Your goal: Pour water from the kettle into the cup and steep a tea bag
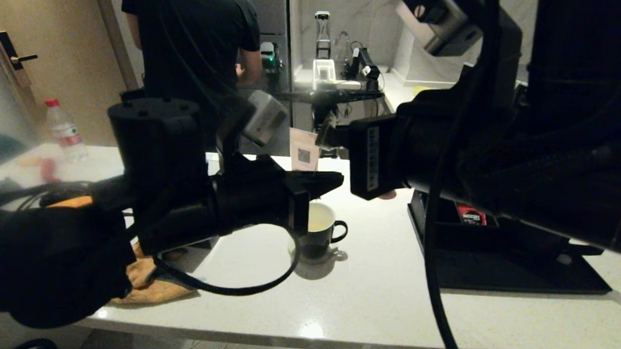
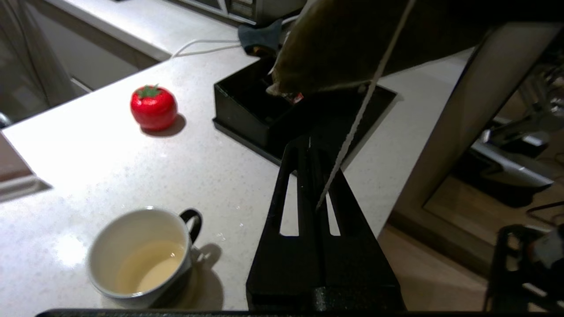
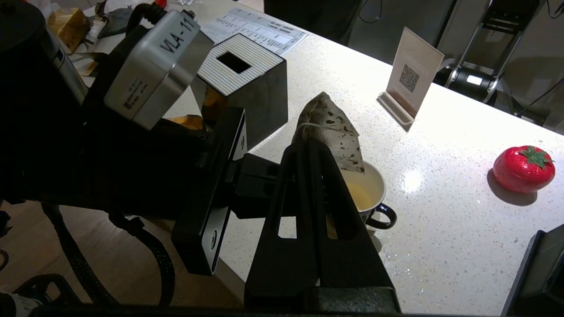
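R gripper [image 3: 308, 147]: jaws closed tight on the top of the tea bag [image 3: 331, 132], which hangs at the fingertips, above and just beside the cup [image 3: 368, 193]; bag's lower corner overlaps the cup rim in the R wrist view, can't tell if it touches.

L gripper [image 2: 315, 147]: jaws pressed together w/ the bag's string [image 2: 352, 127] pinched between them; string runs taut up to the tea bag, seen overhead in the L wrist view. In the head view the L gripper sits just above the cup [image 1: 319, 230], its tip pointing toward the R arm.

Cup stands upright on the white counter [image 1: 368, 297], handle toward the robot's right, w/ a shallow pool of pale yellowish water [image 2: 150, 268] inside.

Around: black tray [image 1: 521, 273] to the right w/ a red sachet [image 1: 470, 215] in its box section; red tomato-shaped item [image 2: 153, 107] on the counter, well apart from the cup; QR card stand [image 3: 414, 79] behind, black tissue box [image 3: 249, 86] to the left of the cup. Kettle not identifiable.
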